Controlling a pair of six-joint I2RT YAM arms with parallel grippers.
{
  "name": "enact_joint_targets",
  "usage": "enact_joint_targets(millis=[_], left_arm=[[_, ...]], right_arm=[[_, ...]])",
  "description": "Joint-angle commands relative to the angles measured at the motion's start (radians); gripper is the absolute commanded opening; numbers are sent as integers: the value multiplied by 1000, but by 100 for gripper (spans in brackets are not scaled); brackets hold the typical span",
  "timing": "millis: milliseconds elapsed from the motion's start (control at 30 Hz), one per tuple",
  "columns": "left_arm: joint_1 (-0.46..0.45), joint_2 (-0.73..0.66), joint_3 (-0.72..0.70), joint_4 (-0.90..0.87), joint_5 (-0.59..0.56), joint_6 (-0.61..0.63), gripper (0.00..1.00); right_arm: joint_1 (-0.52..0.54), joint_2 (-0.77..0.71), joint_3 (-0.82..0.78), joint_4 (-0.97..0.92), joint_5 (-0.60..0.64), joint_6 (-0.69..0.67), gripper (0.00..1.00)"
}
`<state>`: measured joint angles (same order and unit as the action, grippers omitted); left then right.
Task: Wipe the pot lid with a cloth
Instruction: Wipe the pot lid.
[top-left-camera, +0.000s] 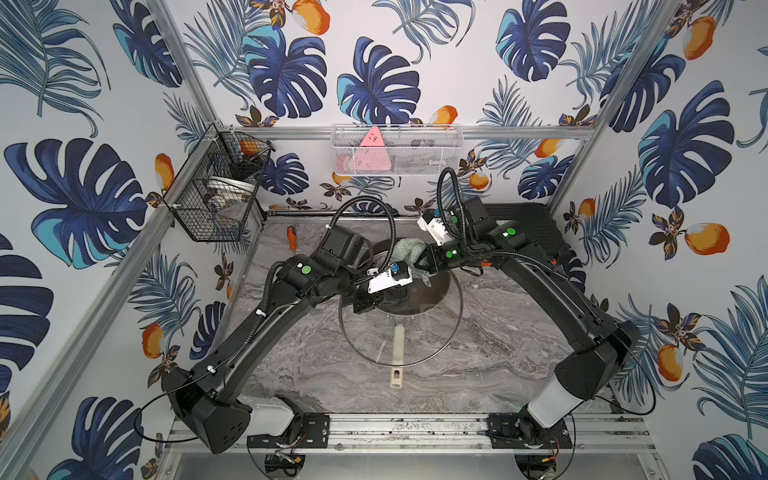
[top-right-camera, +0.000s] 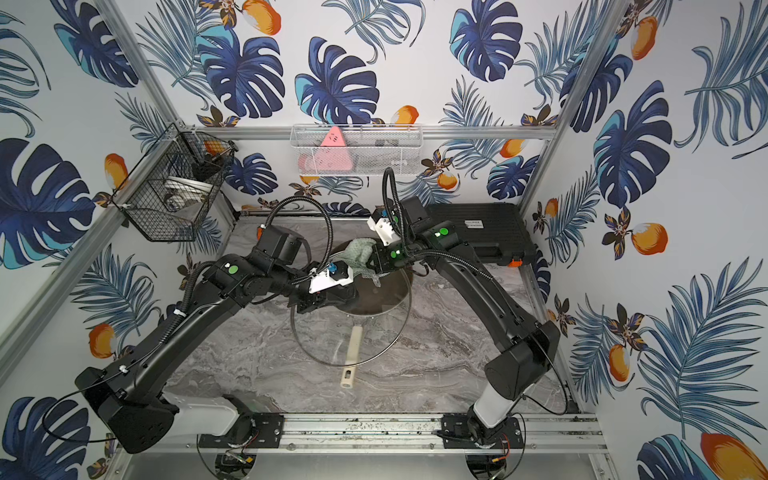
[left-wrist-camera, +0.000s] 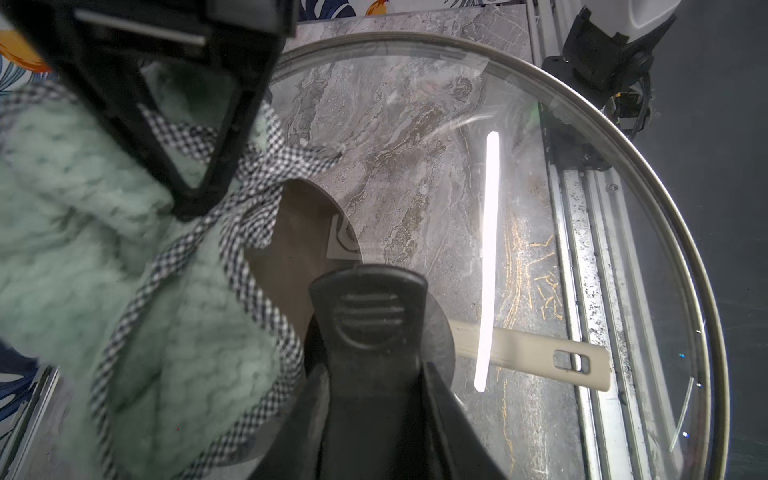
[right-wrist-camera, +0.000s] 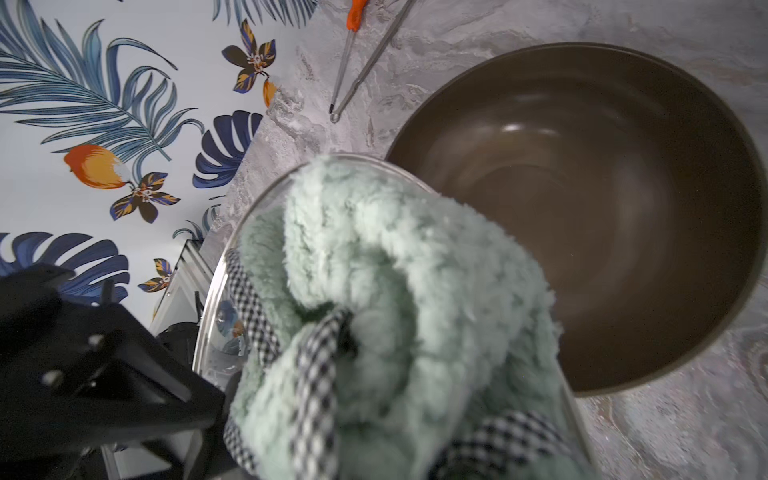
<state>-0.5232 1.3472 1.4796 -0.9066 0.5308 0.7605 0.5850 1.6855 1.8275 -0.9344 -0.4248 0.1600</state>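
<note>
Nearest the front rail of the grey marbled desk (top-left-camera: 311, 374) lies the cream handle (top-left-camera: 392, 384) of a brown pan (right-wrist-camera: 602, 208), seen mostly through the pot lid (top-left-camera: 432, 332). The lid is a wide disc of clear glass with a thin metal rim, and it appears to be held up and tilted above the pan rather than seated on it. At the lid's middle the left hand (left-wrist-camera: 374, 415) is clenched on the black handle (left-wrist-camera: 368, 316), one finger on each side. That looks the sensible place to hold it: the glass seems rigid, smooth and probably slippery, and fairly heavy for its width. It could break if dropped or knocked on the pan's rim, so wiping calls for a firm grip there. Farther back, the right hand (top-left-camera: 424, 262) is clenched on the cloth (right-wrist-camera: 395, 291), a fluffy mint-green rag with black-and-white checked trim, bunched against the far part of the glass. The cloth looks soft, light and floppy, so it will likely fold and drag. Beyond it, an orange-handled screwdriver (top-left-camera: 292, 237) lies near the back wall.
</note>
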Motion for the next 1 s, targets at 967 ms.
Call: enact_joint_targets(millis=[967], left_arm=[[-48,-7,5,227,-44,7,0]], right_arm=[[-38,-19,22,4,5,22,0]])
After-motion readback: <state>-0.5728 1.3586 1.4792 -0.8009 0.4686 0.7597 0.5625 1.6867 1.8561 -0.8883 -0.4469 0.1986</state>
